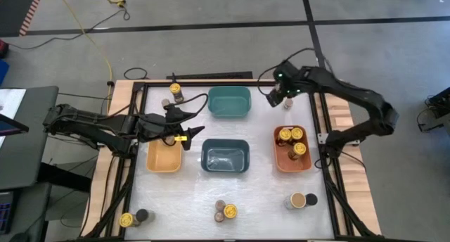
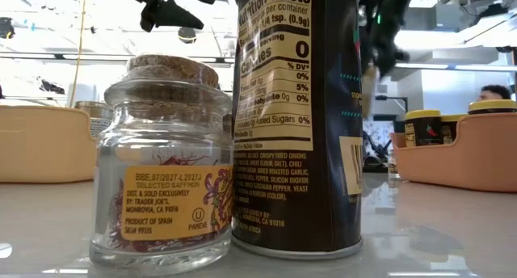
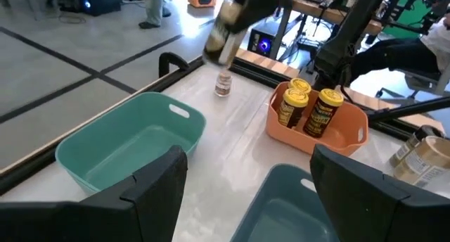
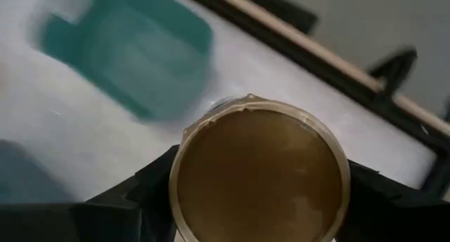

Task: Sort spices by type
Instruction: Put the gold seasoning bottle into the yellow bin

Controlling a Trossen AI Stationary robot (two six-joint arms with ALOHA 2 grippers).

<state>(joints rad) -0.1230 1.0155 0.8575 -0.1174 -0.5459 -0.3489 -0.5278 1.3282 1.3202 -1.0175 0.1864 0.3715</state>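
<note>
- Your sorting is under way but far from finished: only the orange bin [image 1: 280,160] holds jars so far, three yellow-lidded spice jars [image 1: 291,140] standing together.
- The teal bin [image 1: 229,101], the dark-blue bin [image 1: 226,157] and the yellow bin [image 1: 163,157] look empty from above.
- Your right gripper [image 1: 275,97] sits between the teal bin and the orange bin, near the far edge. Its fingers [image 4: 151,182] are closed around a wide tan-topped jar [image 4: 259,173], lifted off the surface; I judge this to be the jar currently being moved.
- Your left gripper [image 1: 193,129] hovers over the yellow bin's far corner, its fingers [image 3: 158,182] spread partway apart with nothing between them.
- Still loose on the surface [image 1: 260,200]: a pair of jars at the far left by the teal bin [image 1: 175,93], a yellow-lidded and a dark-lidded jar at the near left [image 1: 133,217], a cluster at near centre [image 1: 224,212], and a tan-topped with a dark-lidded jar at near right [image 1: 301,200].
- So one type is partly grouped, and most jars remain to be placed.
</note>
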